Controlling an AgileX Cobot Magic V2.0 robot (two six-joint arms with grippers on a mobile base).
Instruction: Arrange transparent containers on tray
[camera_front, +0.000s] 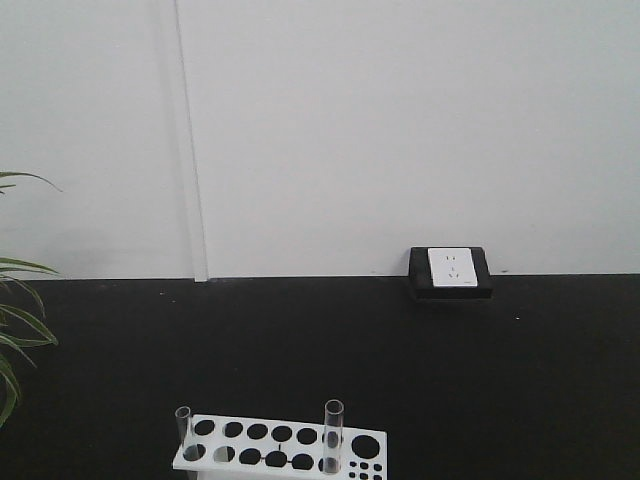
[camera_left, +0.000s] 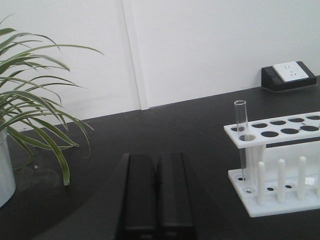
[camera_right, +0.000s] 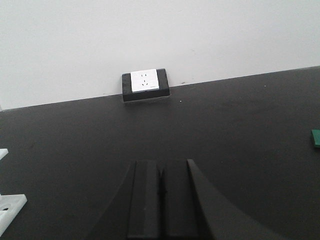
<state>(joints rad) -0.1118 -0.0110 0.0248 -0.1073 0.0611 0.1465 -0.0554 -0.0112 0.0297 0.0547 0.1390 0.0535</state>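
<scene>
Two transparent containers stand upright in a white holed rack (camera_front: 285, 445) at the bottom of the front view: a thin test tube (camera_front: 183, 428) at the rack's left end and a thicker test tube (camera_front: 333, 432) right of centre. The left wrist view shows the thin tube (camera_left: 241, 142) in the rack's (camera_left: 280, 130) near corner. It stands to the right of and beyond my left gripper (camera_left: 156, 156), which is shut with nothing in it. My right gripper (camera_right: 161, 162) is shut and empty above the black tabletop. The tray is out of view.
A potted plant (camera_left: 35, 100) with long green leaves stands left of the left gripper. A black box with a white socket (camera_front: 450, 270) sits against the back wall. A corner of the rack (camera_right: 7, 210) and a green object (camera_right: 316, 137) show at the right wrist view's edges.
</scene>
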